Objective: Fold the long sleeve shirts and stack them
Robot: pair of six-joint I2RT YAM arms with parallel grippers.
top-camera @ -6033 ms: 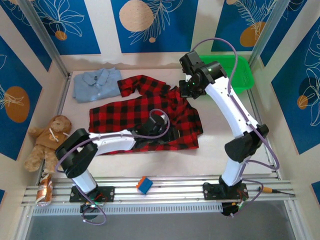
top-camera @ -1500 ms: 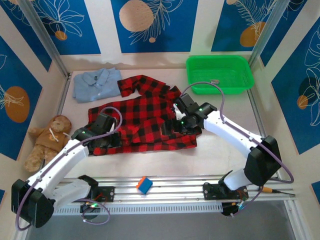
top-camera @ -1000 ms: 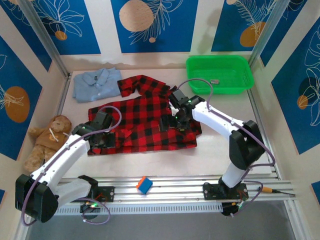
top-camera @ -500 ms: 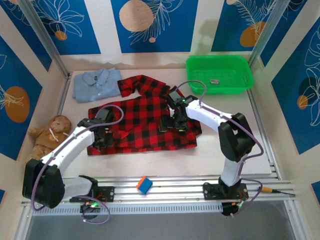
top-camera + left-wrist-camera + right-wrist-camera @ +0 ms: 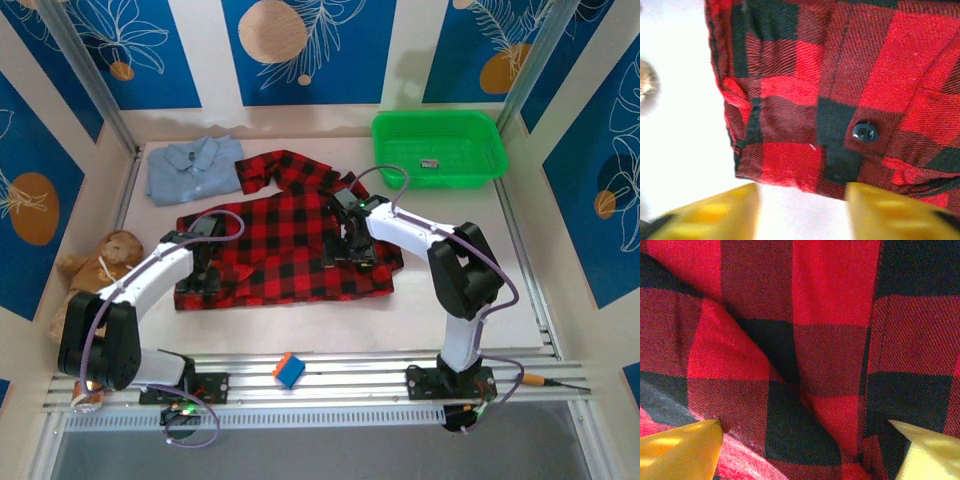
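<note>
top view: the red-and-black checked flannel shirt [image 5: 290,250] lies spread flat across the middle of the table [image 5: 450,300], one sleeve reaching toward the far side. the light blue collared shirt [image 5: 190,167] lies at the far left corner, just beside that sleeve. a green basket [image 5: 480,140] stands at the far right, a teddy bear [image 5: 100,270] sits off the table's left edge, and a blue-and-orange cube [image 5: 287,369] rests on the near rail.

the left gripper [image 5: 205,268] is low over the flannel's left edge. the right gripper [image 5: 350,245] is low over its right half.

left wrist view: the left gripper [image 5: 800,212] has its yellow fingers [image 5: 715,212] spread apart with nothing between them. the flannel's hem and a dark button [image 5: 865,131] lie just past the tips (bare table shows under the gap).

right wrist view: the right gripper [image 5: 800,455] stands wide open, its fingers [image 5: 675,450] at the two lower corners. creased flannel lies beneath, and no fold is pinched.
</note>
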